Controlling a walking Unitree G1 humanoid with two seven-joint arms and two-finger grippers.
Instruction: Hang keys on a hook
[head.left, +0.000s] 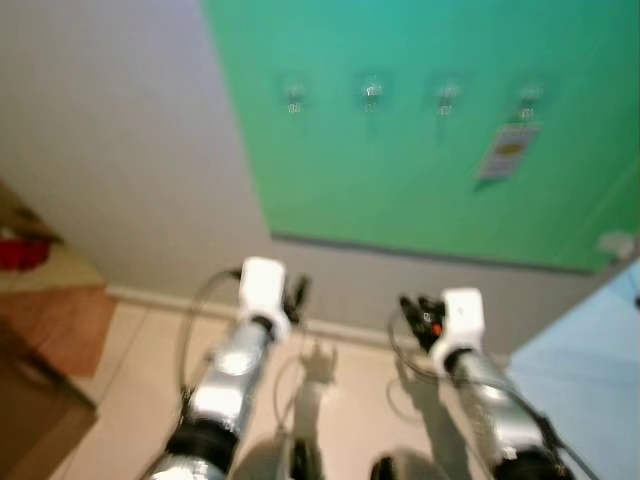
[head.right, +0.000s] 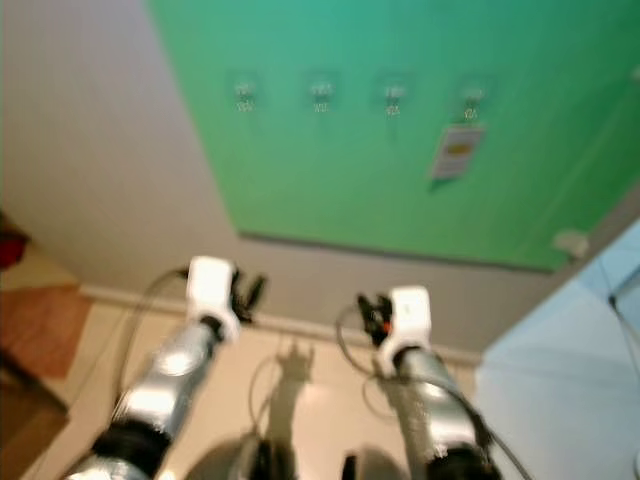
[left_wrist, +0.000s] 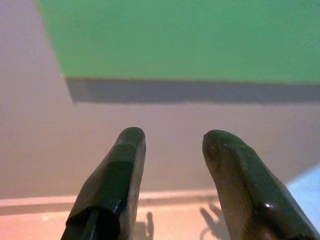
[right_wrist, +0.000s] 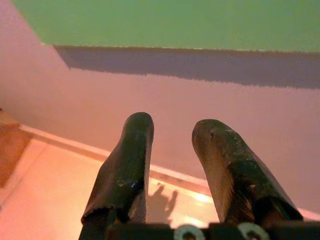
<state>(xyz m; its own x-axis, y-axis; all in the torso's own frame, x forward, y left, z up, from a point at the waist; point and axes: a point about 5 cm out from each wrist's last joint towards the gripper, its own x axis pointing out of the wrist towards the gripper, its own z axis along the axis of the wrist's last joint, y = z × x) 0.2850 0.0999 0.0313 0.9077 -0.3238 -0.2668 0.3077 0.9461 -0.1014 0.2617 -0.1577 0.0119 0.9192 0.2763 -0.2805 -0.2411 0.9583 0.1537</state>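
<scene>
Green board (head.left: 420, 170), hooks (head.left: 372, 95) in level row

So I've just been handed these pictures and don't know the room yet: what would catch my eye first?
The big green board on the grey wall, with a row of four small hooks near its top. A white tag hangs from the hook farthest to the robot's right. Below, both silver arms reach toward the wall, the left gripper and the right gripper open and holding nothing.
</scene>
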